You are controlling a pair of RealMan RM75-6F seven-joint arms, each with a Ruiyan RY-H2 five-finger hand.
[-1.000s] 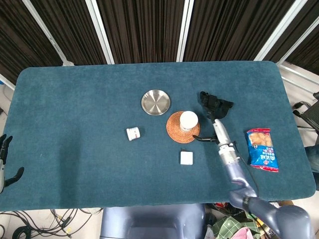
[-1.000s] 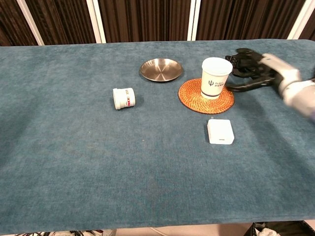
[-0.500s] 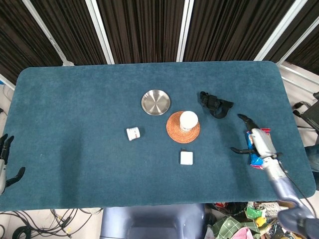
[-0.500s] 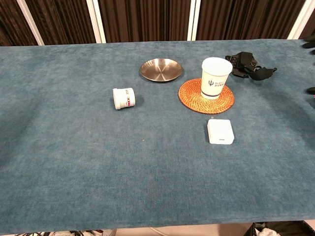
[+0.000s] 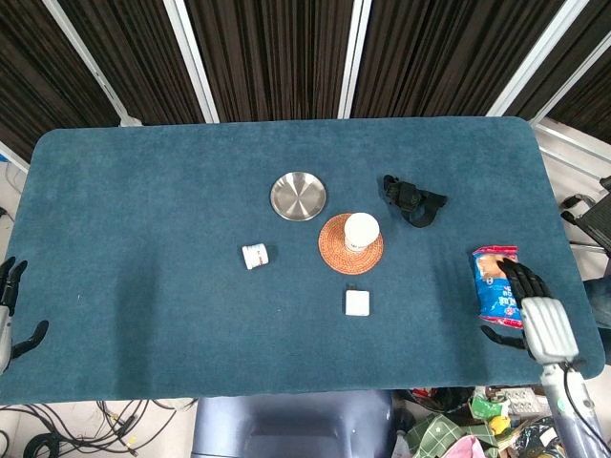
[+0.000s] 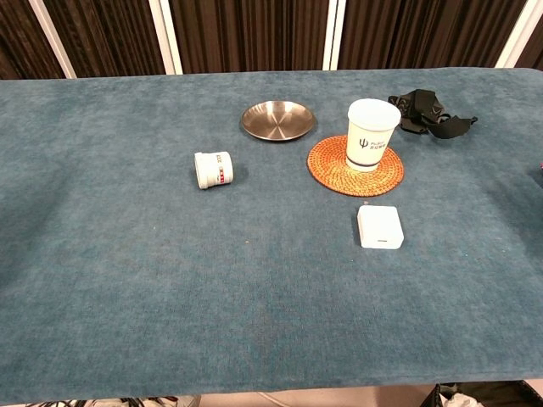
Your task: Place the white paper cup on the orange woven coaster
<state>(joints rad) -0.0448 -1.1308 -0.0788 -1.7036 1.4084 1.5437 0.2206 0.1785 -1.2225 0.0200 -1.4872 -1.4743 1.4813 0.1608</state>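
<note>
The white paper cup (image 5: 361, 231) (image 6: 371, 134) stands upright on the orange woven coaster (image 5: 337, 252) (image 6: 337, 171), near the middle of the table. Nothing touches it. My right hand (image 5: 537, 312) hangs open at the table's right front corner, over the lower end of a snack packet, far from the cup. At the far left edge of the head view my left hand (image 5: 11, 305) is beside the table, fingers apart and empty. Neither hand shows in the chest view.
A steel saucer (image 5: 298, 196) lies behind the coaster. A small white jar (image 5: 255, 256) lies on its side to the left, and a white square box (image 5: 357, 303) sits in front. Black cloth (image 5: 412, 200) is bundled to the right, and a snack packet (image 5: 495, 281) is near the right edge.
My right hand has drawn back from beside the coaster to the table's right front corner. The cup stays on the coaster.
</note>
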